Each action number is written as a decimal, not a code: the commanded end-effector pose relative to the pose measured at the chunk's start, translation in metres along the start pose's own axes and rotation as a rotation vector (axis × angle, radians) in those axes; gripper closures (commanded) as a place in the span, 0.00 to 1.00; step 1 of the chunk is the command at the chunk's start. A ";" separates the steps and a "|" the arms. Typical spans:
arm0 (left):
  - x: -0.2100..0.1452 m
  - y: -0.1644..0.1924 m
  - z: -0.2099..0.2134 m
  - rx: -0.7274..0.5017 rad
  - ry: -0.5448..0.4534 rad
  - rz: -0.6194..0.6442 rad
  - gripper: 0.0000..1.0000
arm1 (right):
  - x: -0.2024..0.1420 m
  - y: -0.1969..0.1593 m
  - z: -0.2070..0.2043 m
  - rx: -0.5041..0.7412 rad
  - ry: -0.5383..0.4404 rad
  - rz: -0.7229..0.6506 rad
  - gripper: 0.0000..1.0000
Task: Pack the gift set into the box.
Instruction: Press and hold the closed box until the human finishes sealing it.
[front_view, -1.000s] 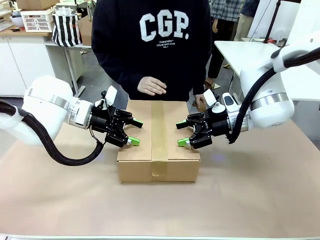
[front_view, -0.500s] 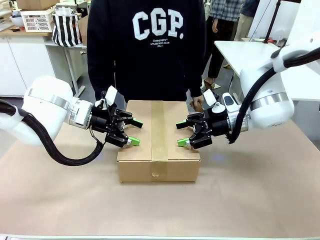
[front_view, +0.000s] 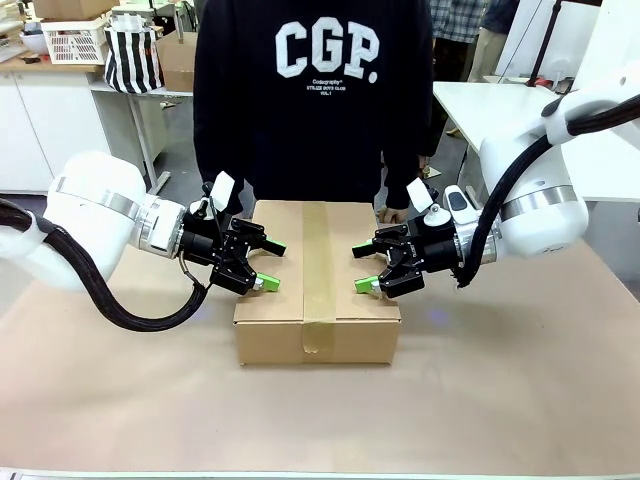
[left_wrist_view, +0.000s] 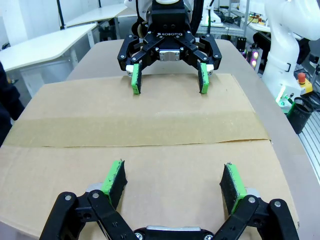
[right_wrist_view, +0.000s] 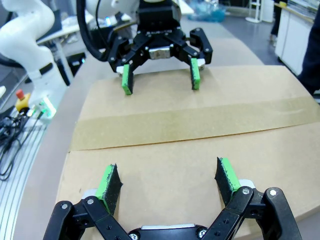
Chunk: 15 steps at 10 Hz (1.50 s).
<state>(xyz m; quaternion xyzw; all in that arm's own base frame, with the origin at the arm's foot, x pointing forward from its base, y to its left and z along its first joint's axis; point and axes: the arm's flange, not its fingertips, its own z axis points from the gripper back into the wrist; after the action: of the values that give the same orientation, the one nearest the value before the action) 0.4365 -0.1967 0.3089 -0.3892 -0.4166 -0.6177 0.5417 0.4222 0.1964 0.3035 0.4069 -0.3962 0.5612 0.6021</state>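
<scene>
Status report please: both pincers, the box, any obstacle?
Left pincer open, right pincer open, facing over the box. Box closed, taped. Person's hand at far edge.

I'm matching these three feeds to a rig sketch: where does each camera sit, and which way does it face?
Front view: fixed between the arms, looking across the taped box at the person; both arms show.
Left wrist view: on the left arm, looking along the open left gripper toward the right gripper.
Right wrist view: the mirror, from the right gripper.
All views share the box.
</scene>
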 end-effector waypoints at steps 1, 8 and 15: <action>-0.003 -0.002 0.001 -0.003 -0.004 -0.012 0.00 | -0.003 0.002 0.000 0.005 -0.003 0.019 0.00; 0.108 -0.050 0.072 -0.005 -0.006 0.343 0.00 | 0.107 0.069 0.097 -0.048 0.001 -0.337 0.00; 0.137 -0.096 0.160 -0.010 0.018 0.649 0.00 | 0.111 0.076 0.217 -0.202 -0.094 -0.719 0.00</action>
<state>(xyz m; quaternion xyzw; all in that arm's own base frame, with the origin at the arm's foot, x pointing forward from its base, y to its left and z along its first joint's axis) 0.3262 -0.0470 0.5007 -0.4919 -0.2859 -0.3756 0.7315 0.3451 -0.0120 0.4813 0.4978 -0.3140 0.2057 0.7819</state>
